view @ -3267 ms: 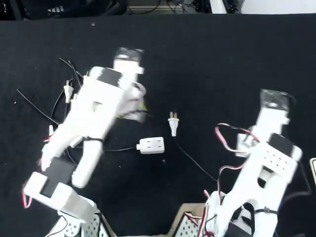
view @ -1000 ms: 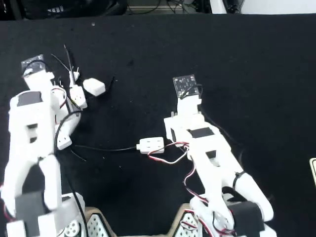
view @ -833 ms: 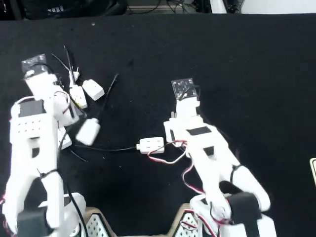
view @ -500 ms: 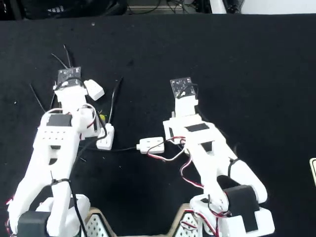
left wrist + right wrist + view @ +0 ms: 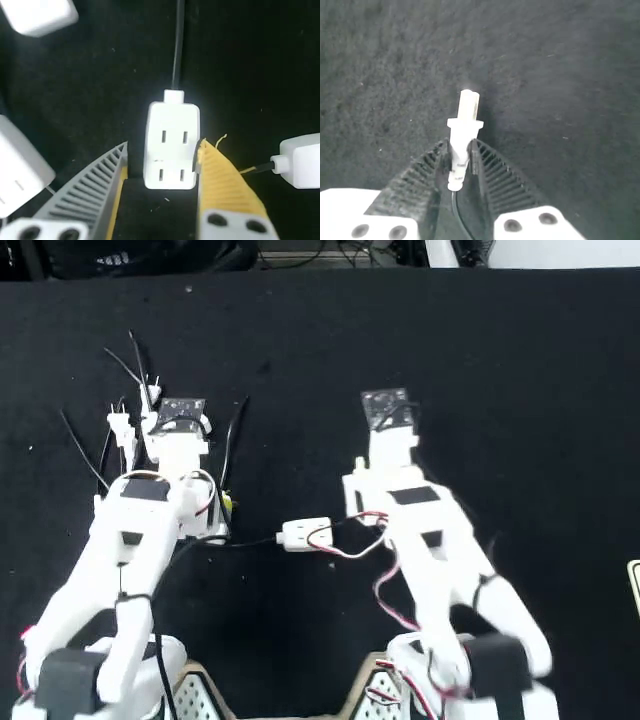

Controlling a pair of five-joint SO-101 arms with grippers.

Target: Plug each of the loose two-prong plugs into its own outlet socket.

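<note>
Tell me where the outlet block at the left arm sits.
In the left wrist view the outlet block sits between the spread fingers of the left gripper, cord pointing away; in the high view that is left of the middle outlet strip.

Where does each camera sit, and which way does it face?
High view: fixed above, looking down on table, left arm, right arm.
Left wrist view: on left arm, facing down past left gripper astride an outlet.
Right wrist view: on right arm, facing right gripper clamping a plug.
All share the black table.
</note>
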